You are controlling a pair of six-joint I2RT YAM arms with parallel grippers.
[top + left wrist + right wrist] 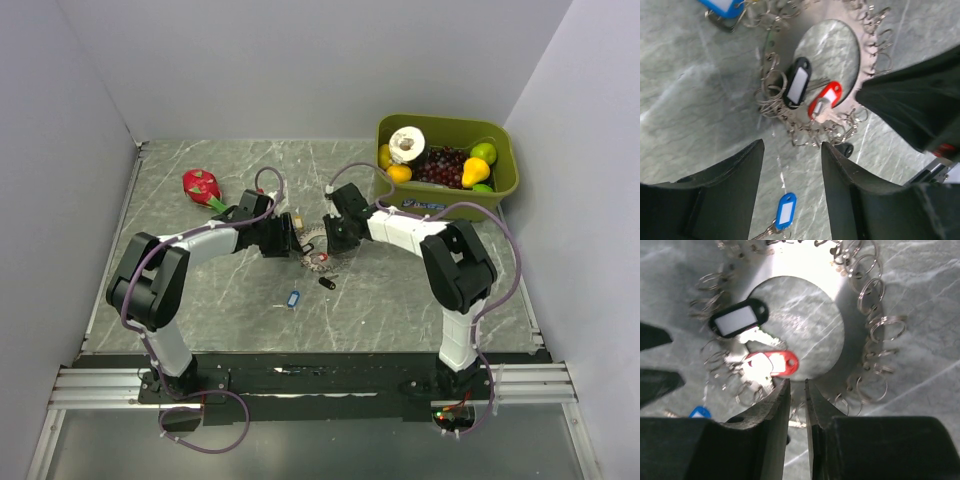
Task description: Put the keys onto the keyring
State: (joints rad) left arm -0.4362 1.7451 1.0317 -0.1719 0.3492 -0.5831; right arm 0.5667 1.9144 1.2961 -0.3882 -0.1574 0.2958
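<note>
Hovering nose to nose over the keyring (315, 252), a flat metal disc fringed with small split rings at the centre of the top view, are both arms. The left gripper (792, 145) is about half open, with nothing between its fingers. The right gripper (797, 382) has its fingers nearly pressed together, tips at the disc's near rim; whether they pinch anything I cannot tell. A black tag (796, 82) and a red tag (825, 99) lie on the disc. One blue key (293, 299) lies loose on the table below the disc, with a black fob (327, 282) near it to the upper right. Another blue tag (722, 6) sits among the rings at the upper left of the left wrist view.
</note>
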